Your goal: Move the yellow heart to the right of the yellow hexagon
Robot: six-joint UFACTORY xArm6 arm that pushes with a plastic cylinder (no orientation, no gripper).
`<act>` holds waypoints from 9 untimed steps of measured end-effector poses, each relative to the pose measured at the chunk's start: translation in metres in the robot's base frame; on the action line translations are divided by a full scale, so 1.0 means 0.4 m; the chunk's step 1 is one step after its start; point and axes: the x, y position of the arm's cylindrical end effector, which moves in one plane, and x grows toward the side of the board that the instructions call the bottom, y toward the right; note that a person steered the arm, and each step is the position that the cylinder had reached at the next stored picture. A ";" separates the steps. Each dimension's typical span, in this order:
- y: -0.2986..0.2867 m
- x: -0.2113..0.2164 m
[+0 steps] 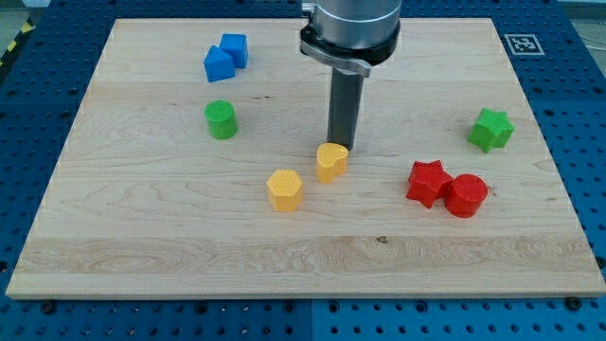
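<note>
1. Blue blocks (pixel 225 57), two of them touching, sit in the upper left of the frame, with a green cylinder (pixel 221 119) just below them, well apart from my work.
2. Left of centre lies the yellow hexagon (pixel 284 189), my reference mark.
3. Near it, up and to its right, is the yellow heart (pixel 330 162), already on the hexagon's right side but slightly higher in the frame.
4. My tip (pixel 339 147) stands at the heart's upper edge, touching it or just beside it; I cannot tell which. I have no jaws to open or close, only the bare rod.
5. My rod hangs straight down from the grey wrist at the frame's top centre.
6. Risk, as I judge it: pushing from this upper edge off-centre could spin the heart or let it slip sideways, and a push angled down-left would drive it into the hexagon.
7. Right of centre, a red star (pixel 427 182) touches a red cylinder (pixel 466 195); a long rightward push could reach them.
8. A green star (pixel 490 129) sits at far right on the wooden board (pixel 142 237).
</note>
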 end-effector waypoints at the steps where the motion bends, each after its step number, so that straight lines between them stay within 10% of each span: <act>1: -0.018 0.023; 9: -0.025 0.036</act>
